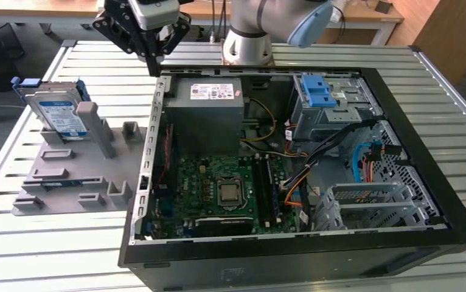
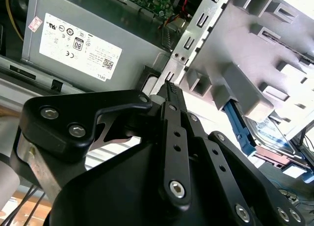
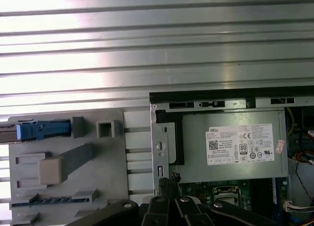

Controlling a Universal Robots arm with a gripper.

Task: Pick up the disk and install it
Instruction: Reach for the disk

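One hand point(image 1: 153, 61): pressed together, pinching nothing; hung over the rear rim of the case point(image 1: 427, 152), well apart from the disk.
Disk point(image 1: 58, 112): stood on edge in the grey holder point(image 1: 70, 176), at the exterior view's left of the case; not yet picked up.
Step in hand (judged): the reach toward the disk.
Doing it well (judged): the step called for a spread hand before closing in, a pinch across the two flat faces and not on the frame, and a straight pull out of the slot so that nothing caught.
Disk, make: flat silver metal slab, blue-and-white label, blue plastic frame along its edges; faces smooth, probably slippery.
Holder, make: matt grey plastic, blocky posts and slots.
Counter point(image 1: 298, 55): bright ribbed metal slats.
Case, make: black shell, open side up; grey power supply box point(image 1: 204, 109) lay nearest the hand.
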